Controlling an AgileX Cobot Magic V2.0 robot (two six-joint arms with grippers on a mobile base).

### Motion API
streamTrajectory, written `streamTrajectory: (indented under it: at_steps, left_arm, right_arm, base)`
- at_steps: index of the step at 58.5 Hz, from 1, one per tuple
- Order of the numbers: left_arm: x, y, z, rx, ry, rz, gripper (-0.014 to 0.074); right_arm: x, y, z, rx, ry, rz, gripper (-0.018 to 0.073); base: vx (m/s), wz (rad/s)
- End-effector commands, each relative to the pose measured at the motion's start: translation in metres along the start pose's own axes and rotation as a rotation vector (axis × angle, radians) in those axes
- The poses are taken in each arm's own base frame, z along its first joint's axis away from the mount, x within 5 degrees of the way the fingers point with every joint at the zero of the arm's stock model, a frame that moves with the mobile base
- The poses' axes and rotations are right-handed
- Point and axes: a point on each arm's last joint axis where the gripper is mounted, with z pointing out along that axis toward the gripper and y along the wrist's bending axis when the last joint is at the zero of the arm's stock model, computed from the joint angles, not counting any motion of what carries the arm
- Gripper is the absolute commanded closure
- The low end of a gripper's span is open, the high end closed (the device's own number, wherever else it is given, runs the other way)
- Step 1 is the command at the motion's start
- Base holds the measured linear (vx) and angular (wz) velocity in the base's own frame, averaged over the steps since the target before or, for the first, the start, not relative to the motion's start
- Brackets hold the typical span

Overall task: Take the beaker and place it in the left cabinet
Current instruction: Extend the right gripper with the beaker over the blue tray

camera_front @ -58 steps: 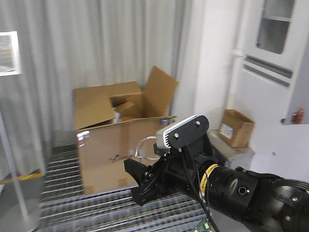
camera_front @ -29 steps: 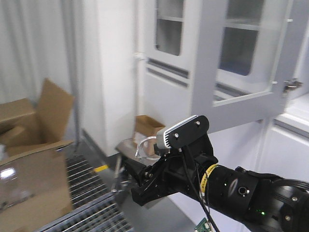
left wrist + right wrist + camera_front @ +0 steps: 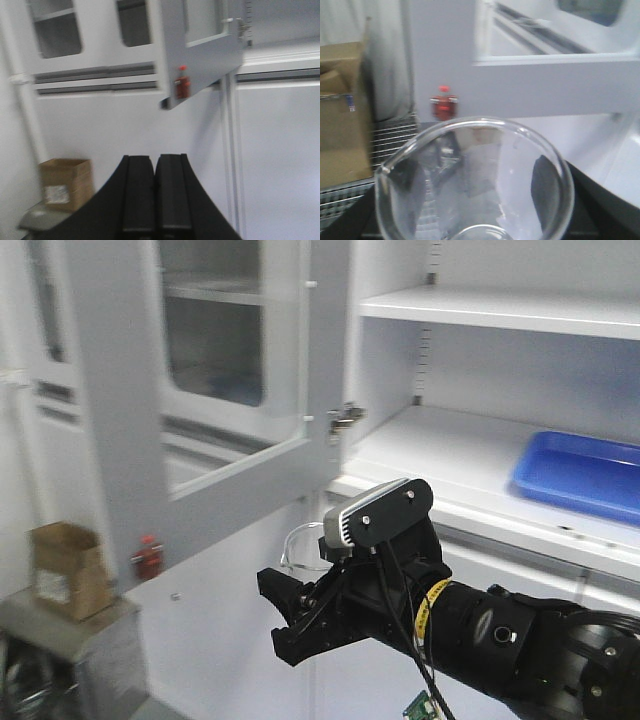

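The beaker (image 3: pixel 475 175), clear glass with a pouring lip, fills the right wrist view, and my right gripper (image 3: pixel 475 187) is shut on it, its dark pads showing through the glass on both sides. In the front view the beaker's rim (image 3: pixel 300 545) sticks up above the right gripper (image 3: pixel 292 625), low in the middle. The cabinet (image 3: pixel 470 445), light grey with flat shelves and slotted back rails, stands open at the upper right, above and beyond the beaker. My left gripper (image 3: pixel 155 167) is shut on nothing and faces a white cupboard front.
A blue tray (image 3: pixel 580 475) lies on the cabinet's lower shelf at the right. The glazed cabinet door (image 3: pixel 200 390) hangs open to the left, with a red latch (image 3: pixel 147 555) at its lower edge. A small cardboard box (image 3: pixel 65 565) sits on a grey stand at the lower left.
The front view has swung right: the big cardboard box and curtain have left the frame and the open cabinet has come in. The right gripper still holds the beaker in the same pose.
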Motion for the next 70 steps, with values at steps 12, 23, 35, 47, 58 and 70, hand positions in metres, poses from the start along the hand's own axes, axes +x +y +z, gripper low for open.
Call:
streamTrajectory:
  at_steps: [12, 23, 35, 47, 58, 70]
  left_arm:
    - [-0.0026, 0.0000, -0.0013, -0.007, -0.077, -0.006, 0.0595]
    - [-0.0026, 0.0000, -0.0013, -0.007, -0.077, -0.006, 0.0595]
    - [-0.0026, 0.0000, -0.0013, -0.007, -0.077, -0.006, 0.0595]
    - [-0.0026, 0.0000, -0.0013, -0.007, -0.077, -0.006, 0.0595]
    - [-0.0026, 0.0000, -0.0013, -0.007, -0.077, -0.006, 0.0595]
    - [-0.0026, 0.0000, -0.0013, -0.007, -0.077, -0.006, 0.0595]
  right_arm:
    - [-0.0295, 0.0009, -0.0118, -0.022, -0.140, -0.002, 0.0498]
    - [-0.0295, 0.0009, -0.0118, -0.022, -0.140, -0.002, 0.0498]
    - [-0.0295, 0.0009, -0.0118, -0.022, -0.140, -0.002, 0.0498]
    - [-0.0295, 0.0009, -0.0118, -0.022, -0.140, -0.002, 0.0498]
    - [-0.0295, 0.0009, -0.0118, -0.022, -0.140, -0.002, 0.0498]
    - [-0.0295, 0.0009, -0.0118, -0.022, -0.140, -0.002, 0.0498]
  base:
    - [0.18, -0.65]
    - [0.19, -0.52]
    - [0.20, -0.36]
    - [0.22, -0.27]
    - [0.22, -0.20]
    - [0.20, -0.22]
